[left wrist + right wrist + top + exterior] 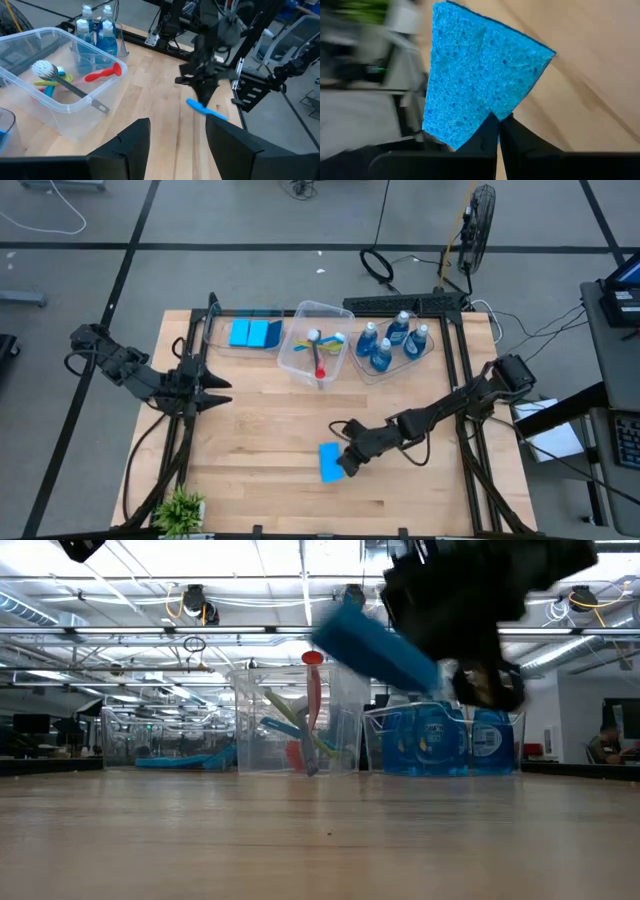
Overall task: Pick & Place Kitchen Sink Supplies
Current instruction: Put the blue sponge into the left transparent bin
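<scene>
Right gripper (345, 463): pinched tight on one edge of a blue sponge (331, 462), carrying it clear above the near middle of the table (260, 440).
Sponge: tilted in the low view, hanging off the fingertips by a thin margin.
Left gripper (215, 388): waiting over the table's left side, fingers part open, nothing in them.
Sponge tub (215, 332): far left of the row, other blue sponges (254, 333) inside.
Brush tub (316, 345): middle, the red brush (320, 365) and others lying in it.
Bottle tub (395, 365): right, four bottles (393, 341) of blue liquid.
Risk: that edge grip looks slim; a quick swing could twist the sponge loose.
Risk two: I'd judge the path to the sponge tub crosses the brush tub, so a low carry may clip its rim.
</scene>
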You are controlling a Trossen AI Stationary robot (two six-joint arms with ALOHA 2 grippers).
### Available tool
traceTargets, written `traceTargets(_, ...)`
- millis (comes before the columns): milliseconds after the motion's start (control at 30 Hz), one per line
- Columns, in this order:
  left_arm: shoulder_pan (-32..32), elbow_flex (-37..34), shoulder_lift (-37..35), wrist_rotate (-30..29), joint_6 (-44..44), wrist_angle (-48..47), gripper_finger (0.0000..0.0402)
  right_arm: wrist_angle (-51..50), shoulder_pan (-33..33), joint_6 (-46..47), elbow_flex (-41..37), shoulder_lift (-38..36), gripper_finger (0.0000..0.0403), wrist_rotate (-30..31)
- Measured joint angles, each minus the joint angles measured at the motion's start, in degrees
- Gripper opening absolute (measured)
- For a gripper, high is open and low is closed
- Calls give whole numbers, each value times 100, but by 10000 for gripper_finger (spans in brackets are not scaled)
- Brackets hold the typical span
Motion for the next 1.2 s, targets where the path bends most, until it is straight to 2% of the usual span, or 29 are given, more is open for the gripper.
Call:
traceTargets(200, 0, 0, 294, 1, -174, 230, 176, 1457, -239, -1601, 7, -113, 0, -69)
traceTargets(367, 0, 0, 606, 159, -176, 469, 162, 2641, -543, -2519, 9, -115, 0, -708)
traceTargets(533, 0, 0, 905, 309, -191, 758, 150, 3371, -867, -3151, 9, -113, 0, -1324)
traceTargets(667, 0, 0, 1103, 300, -161, 1230, 148, 3568, -1097, -3573, 11, -119, 0, -1399)
traceTargets(833, 0, 0, 1360, 286, -125, 1952, 158, 3554, -1347, -4164, 11, -119, 0, -1261)
traceTargets(1200, 221, 0, 2143, -216, -125, 3038, 197, 3528, -1572, -5302, 84, -117, 0, 117)
